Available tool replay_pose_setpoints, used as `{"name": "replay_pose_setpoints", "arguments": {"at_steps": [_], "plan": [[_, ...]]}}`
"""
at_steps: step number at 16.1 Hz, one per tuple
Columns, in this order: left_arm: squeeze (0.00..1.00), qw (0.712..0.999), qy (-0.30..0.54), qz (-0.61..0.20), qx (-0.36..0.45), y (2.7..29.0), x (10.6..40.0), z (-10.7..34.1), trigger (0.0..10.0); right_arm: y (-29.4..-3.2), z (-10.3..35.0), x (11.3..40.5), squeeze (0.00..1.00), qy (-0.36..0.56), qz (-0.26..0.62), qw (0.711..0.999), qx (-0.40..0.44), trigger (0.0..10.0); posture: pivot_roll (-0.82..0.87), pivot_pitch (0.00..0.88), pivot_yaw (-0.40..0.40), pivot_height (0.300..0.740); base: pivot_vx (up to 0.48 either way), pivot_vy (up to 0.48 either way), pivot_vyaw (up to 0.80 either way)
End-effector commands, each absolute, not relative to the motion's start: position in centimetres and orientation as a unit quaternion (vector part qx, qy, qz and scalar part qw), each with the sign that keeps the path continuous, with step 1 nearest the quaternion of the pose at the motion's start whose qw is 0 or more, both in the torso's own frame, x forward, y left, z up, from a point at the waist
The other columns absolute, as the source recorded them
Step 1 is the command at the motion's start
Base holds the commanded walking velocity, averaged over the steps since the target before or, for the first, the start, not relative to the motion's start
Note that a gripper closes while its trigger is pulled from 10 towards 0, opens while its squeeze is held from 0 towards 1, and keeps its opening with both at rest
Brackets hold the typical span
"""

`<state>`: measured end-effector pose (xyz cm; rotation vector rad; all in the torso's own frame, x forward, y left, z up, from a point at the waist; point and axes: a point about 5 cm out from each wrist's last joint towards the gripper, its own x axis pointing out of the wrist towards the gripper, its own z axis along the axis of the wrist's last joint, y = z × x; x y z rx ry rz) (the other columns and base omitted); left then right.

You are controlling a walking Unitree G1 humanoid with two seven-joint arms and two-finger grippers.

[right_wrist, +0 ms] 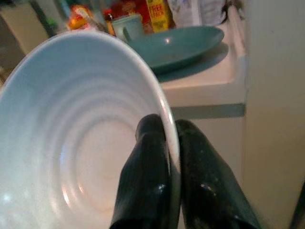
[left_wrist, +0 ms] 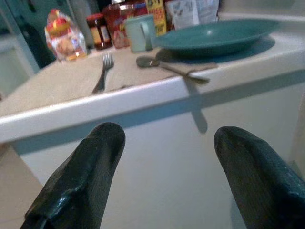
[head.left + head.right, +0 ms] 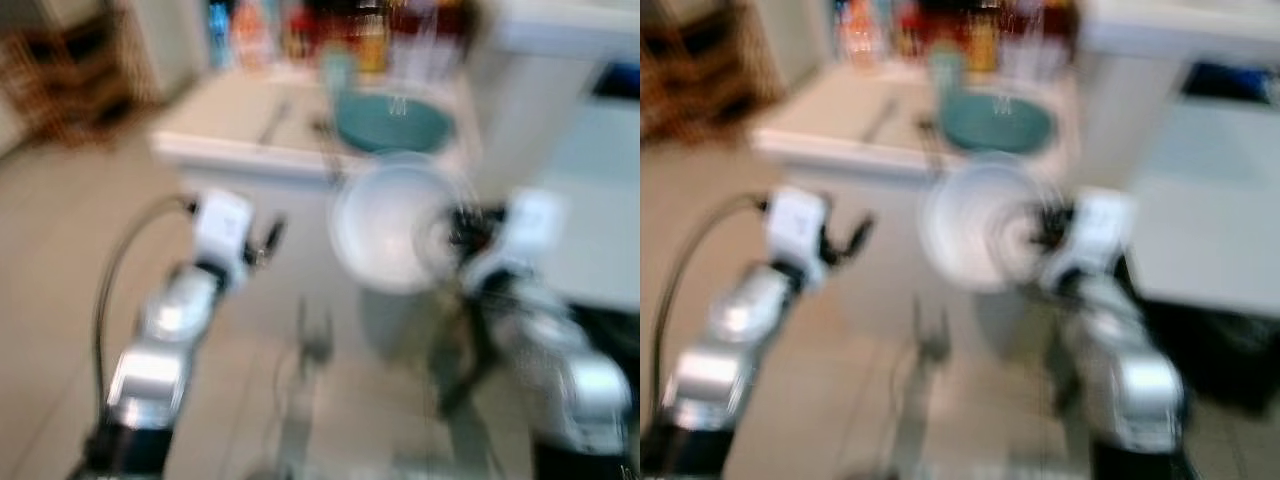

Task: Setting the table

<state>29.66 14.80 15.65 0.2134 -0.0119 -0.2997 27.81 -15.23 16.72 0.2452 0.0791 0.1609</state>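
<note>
The robot's left gripper [image 2: 164, 176] is up in front of the white table [image 2: 157, 90], with its two black fingers spread wide and nothing between them. It is a little above the level of the table's front edge and not touching it.

On the table I count one fork [image 2: 103, 72], one spoon [image 2: 169, 67], one pale mug [image 2: 139, 32] and one big teal plate [image 2: 214, 36]. The fork lies to the left, apart from the spoon. The spoon's handle reaches toward the edge. The plate's rim sits close to the edge. Jars and packets [image 2: 109, 19] stand in a row at the back.

To the right, the right gripper [image 1: 171, 157] pinches the rim of one white bowl [image 1: 71, 129], one finger inside and one outside. The bowl is tilted, in the air, in front of the table.
</note>
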Motion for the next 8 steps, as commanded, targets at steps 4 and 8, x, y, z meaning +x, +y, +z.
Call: {"name": "replay_pose_setpoints", "arguments": {"at_steps": [4,8], "plan": [[0.00,0.979,-0.032,-0.159,0.122,13.6,29.8,16.7,10.0,-16.6,17.3,28.3,0.00,0.017,0.051,0.989,0.137,10.0,0.10,0.025,0.002,0.740,0.000,-0.480,0.40],[0.00,0.978,-0.040,-0.161,0.124,13.3,30.0,17.0,10.0,-17.6,17.4,28.4,0.00,0.009,0.023,0.991,0.131,10.0,0.10,0.024,0.003,0.740,0.000,-0.480,0.80]]}}
